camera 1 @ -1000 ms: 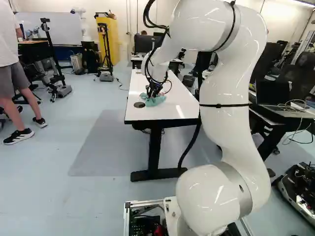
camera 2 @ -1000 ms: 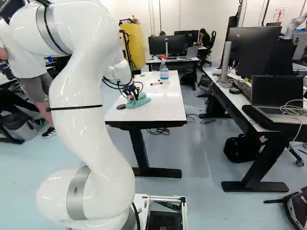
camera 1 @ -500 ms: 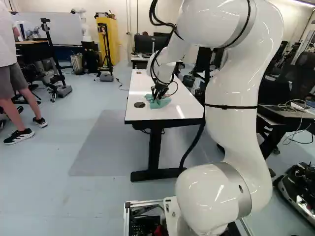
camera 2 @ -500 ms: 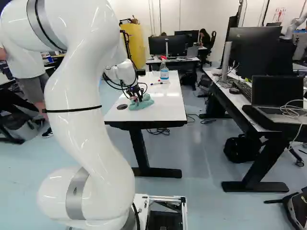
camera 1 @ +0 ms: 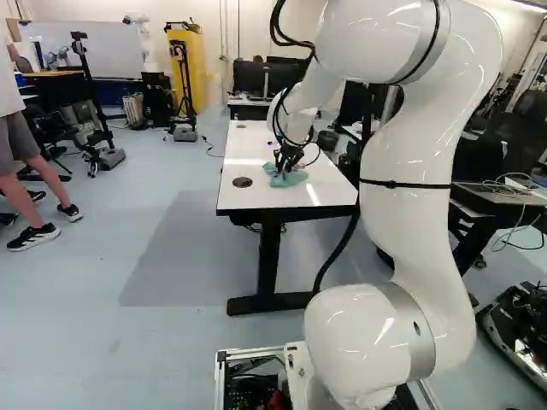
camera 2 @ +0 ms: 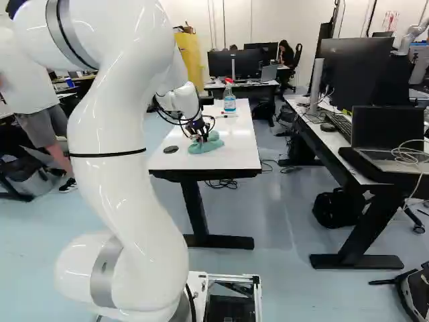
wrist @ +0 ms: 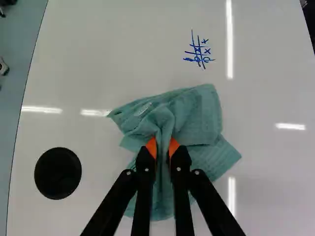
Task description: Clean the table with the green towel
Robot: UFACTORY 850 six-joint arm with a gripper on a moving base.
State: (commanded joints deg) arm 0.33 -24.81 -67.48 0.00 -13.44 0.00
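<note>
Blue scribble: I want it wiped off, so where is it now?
The wrist view shows the blue scribble on the white table, ahead of the end effector and just beyond the green towel, diagonally across it from the black disc.

A hand could pass on either side of the towel (wrist: pixel 202 115); beyond stands a spray bottle (camera 2: pixel 229 104).

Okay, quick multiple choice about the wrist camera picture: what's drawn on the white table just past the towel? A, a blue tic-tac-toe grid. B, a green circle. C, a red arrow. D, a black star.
A: blue crossed lines with X and O marks show on the white table ahead of the towel.
</note>
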